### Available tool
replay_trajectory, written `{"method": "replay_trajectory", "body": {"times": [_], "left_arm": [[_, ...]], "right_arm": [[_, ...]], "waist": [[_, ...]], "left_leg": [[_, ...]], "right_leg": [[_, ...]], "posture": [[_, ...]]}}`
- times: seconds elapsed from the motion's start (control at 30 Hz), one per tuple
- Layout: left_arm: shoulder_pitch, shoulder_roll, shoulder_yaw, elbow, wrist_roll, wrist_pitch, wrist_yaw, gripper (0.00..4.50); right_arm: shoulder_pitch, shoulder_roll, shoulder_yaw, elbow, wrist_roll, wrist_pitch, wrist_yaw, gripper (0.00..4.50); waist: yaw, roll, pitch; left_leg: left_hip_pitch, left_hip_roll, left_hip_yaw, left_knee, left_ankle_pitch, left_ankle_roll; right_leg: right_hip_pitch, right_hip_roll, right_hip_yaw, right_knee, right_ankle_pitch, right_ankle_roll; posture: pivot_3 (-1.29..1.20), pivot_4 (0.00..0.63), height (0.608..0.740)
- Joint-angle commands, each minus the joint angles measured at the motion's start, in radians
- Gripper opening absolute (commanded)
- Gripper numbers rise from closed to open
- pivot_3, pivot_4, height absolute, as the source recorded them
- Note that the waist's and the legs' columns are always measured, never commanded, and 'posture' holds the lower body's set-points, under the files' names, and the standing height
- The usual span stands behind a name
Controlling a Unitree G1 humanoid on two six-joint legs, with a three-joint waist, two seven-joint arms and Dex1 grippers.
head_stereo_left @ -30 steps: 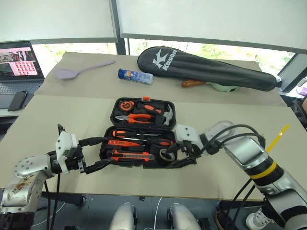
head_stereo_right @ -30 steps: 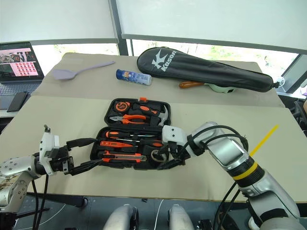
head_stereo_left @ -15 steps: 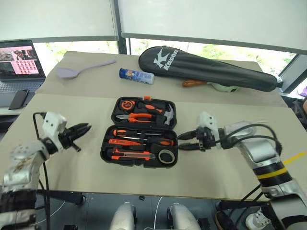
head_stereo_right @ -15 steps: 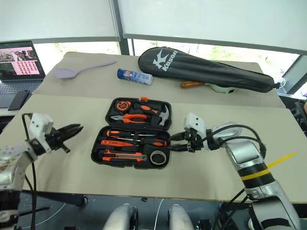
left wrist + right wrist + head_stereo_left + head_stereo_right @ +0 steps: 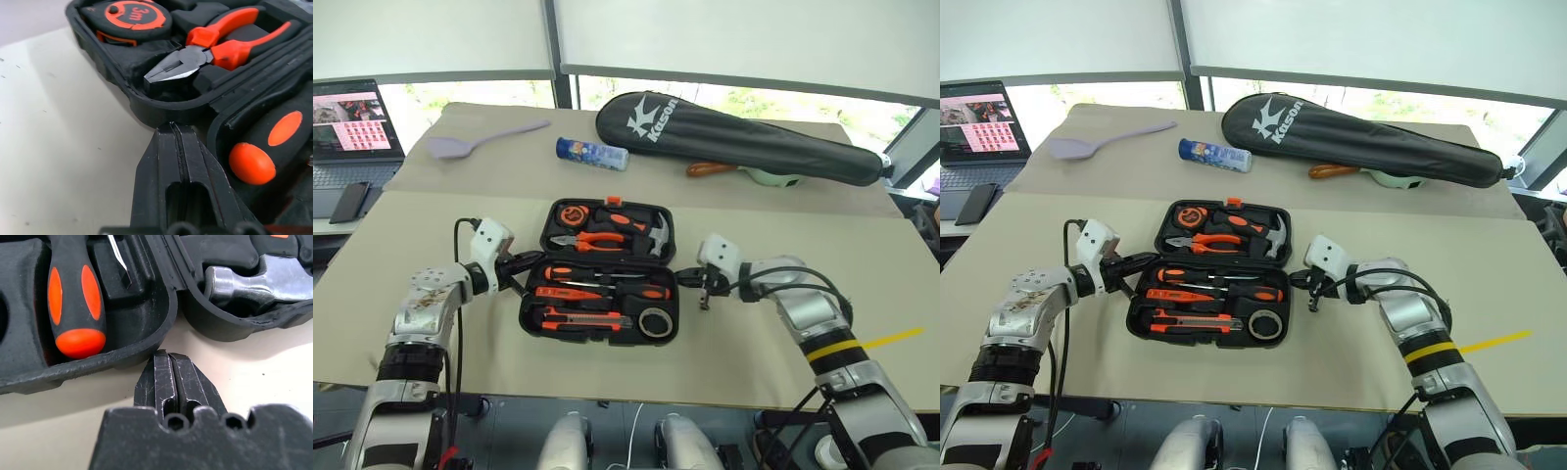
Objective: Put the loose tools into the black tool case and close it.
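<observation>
A black tool case [image 5: 602,272] lies open at the centre of the frame on a tan-covered table [image 5: 431,333]. Its nearer half holds two black-and-orange screwdrivers [image 5: 607,277], a small red tester screwdriver [image 5: 553,292], an orange-black utility knife [image 5: 582,318] and a small black tape roll [image 5: 654,322]. The farther half carries a tape measure [image 5: 128,14] marked "3m", orange-handled pliers [image 5: 592,239] and a hammer [image 5: 652,235].

The left gripper [image 5: 530,262] sits at the case's left edge, near the hinge line, its fingers [image 5: 178,166] pressed together on nothing. The right gripper [image 5: 685,282] mirrors it at the right edge, fingers [image 5: 171,382] likewise pinched closed and empty, tips just beside the gap between the two halves.

Across the upper frame stretches a long black racket bag [image 5: 734,137] lettered "Kason" in white. Left of it lie a blue-and-white tube [image 5: 591,154] and a lilac spatula [image 5: 480,138]. A laptop [image 5: 350,127] glows at the upper left, with a phone [image 5: 349,203] in front of it.
</observation>
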Motion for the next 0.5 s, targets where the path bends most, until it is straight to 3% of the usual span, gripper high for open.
{"method": "replay_trajectory", "body": {"times": [0.03, 0.23, 0.5], "left_arm": [[0.019, -0.029, -0.057, -0.143, -0.063, 0.042, -0.092, 0.0], [0.078, -0.058, -0.086, -0.258, -0.071, 0.08, -0.1, 0.0], [0.125, -0.057, -0.068, -0.299, -0.074, 0.103, -0.095, 0.0]], "right_arm": [[0.041, -0.018, -0.038, -0.113, 0.054, 0.013, 0.036, 0.03], [0.174, -0.087, -0.121, -0.262, 0.1, 0.089, 0.038, 0.03], [0.292, -0.153, -0.198, -0.318, 0.118, 0.122, 0.035, 0.03]], "waist": [[0.004, 0.0, 0.0], [0.017, 0.0, 0.0], [0.017, 0.0, 0.0]], "left_leg": [[-0.001, 0.0, 0.0, 0.0, 0.0, 0.0], [-0.005, -0.001, -0.001, 0.001, 0.0, 0.0], [-0.006, -0.001, -0.001, 0.004, 0.0, 0.0]], "right_leg": [[0.0, 0.0, 0.0, 0.0, 0.0, 0.0], [-0.004, -0.001, 0.0, 0.0, 0.0, 0.0], [-0.004, 0.0, -0.001, 0.0, 0.0, 0.001]], "posture": [[0.0, 0.15, 0.74], [0.0, 0.15, 0.74], [0.0, 0.15, 0.74]]}}
